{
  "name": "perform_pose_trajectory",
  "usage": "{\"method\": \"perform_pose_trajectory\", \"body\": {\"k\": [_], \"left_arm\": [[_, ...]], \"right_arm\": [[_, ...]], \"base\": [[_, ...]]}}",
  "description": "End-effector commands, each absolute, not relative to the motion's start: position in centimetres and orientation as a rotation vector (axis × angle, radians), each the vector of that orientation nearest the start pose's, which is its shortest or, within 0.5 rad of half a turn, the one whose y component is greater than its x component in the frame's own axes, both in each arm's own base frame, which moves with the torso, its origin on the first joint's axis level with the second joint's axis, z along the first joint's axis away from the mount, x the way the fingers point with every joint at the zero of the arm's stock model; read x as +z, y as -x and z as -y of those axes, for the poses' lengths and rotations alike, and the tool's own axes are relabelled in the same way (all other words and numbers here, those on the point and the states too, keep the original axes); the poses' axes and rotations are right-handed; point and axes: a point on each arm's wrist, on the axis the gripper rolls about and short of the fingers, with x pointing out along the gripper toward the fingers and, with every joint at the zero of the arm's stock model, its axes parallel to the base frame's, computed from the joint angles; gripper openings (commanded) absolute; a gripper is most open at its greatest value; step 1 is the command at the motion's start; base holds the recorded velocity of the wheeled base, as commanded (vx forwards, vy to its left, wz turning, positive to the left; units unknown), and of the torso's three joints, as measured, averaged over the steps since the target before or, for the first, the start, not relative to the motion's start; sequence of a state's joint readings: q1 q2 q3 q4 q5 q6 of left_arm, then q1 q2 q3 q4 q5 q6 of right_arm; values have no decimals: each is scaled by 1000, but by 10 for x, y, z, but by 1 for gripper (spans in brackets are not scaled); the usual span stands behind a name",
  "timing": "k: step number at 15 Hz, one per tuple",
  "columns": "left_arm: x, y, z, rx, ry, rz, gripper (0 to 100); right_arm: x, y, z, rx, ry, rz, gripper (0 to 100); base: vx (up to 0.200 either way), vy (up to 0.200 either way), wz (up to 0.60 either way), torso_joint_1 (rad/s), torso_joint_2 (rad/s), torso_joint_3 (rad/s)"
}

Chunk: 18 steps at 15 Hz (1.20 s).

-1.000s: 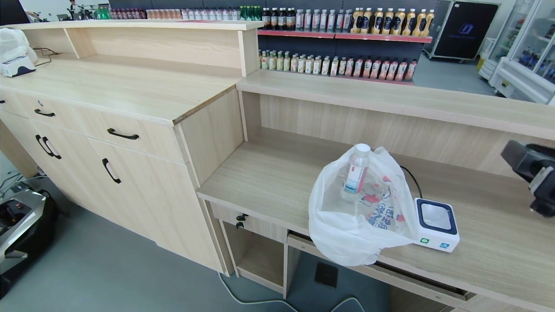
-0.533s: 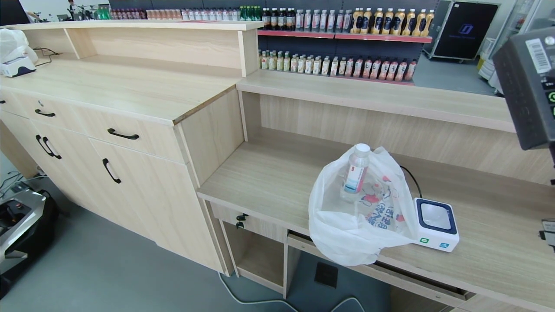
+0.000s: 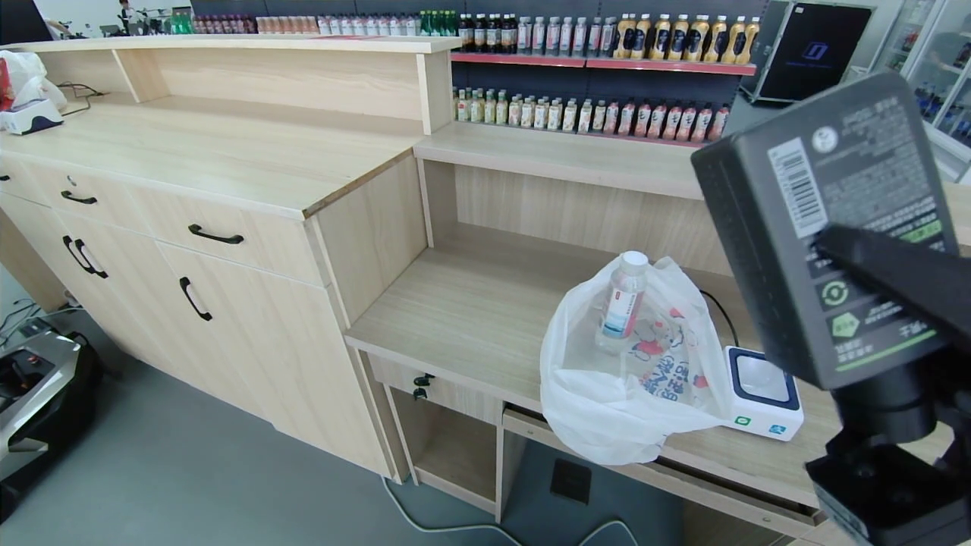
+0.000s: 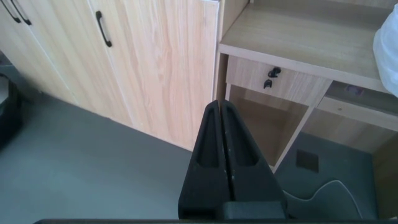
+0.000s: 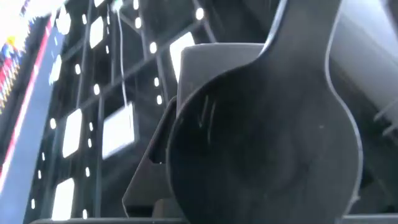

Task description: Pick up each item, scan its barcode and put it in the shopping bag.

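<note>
The left claw [image 4: 219,109] hung clenched, fingers pressed flat together and empty, above the grey floor [image 4: 93,168] in front of the wooden cupboard doors [image 4: 155,56]. On the lower bench [image 3: 470,303] stood the white shopping bag [image 3: 607,402], its front sagging over the bench edge, with a clear bottle [image 3: 624,299] upright inside it. A white scanner [image 3: 762,390] with a dark-framed window sat just beside the bag, touching its right side. At far right, the right claw [image 3: 842,246] was clamped on a dark grey box [image 3: 827,220], raised close to the head camera above the scanner, tilted, barcode face toward the camera.
</note>
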State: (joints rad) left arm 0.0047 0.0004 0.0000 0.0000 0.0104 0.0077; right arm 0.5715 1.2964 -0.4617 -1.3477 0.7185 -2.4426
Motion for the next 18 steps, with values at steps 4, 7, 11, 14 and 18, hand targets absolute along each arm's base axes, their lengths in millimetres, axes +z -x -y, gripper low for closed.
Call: {"method": "perform_pose_trajectory", "body": {"k": [4, 7, 11, 14, 18], "left_arm": [[75, 23, 0, 15, -8, 0, 0], [75, 23, 0, 15, -8, 0, 0], [75, 23, 0, 15, -8, 0, 0], [75, 23, 0, 15, -8, 0, 0], [75, 23, 0, 15, -8, 0, 0]], "right_arm": [[249, -142, -118, -3, 1957, 1807, 0], [245, -143, -119, 48, 1967, 1801, 0], [241, -140, -117, 162, 1966, 1772, 0], [237, -138, -121, 232, 1953, 1777, 0], [232, -134, -121, 323, 1948, 1766, 0]], "base": [[0, 0, 0, 0, 0, 0], [0, 0, 0, 0, 0, 0], [0, 0, 0, 0, 0, 0], [0, 0, 0, 0, 0, 0], [0, 0, 0, 0, 0, 0]]}}
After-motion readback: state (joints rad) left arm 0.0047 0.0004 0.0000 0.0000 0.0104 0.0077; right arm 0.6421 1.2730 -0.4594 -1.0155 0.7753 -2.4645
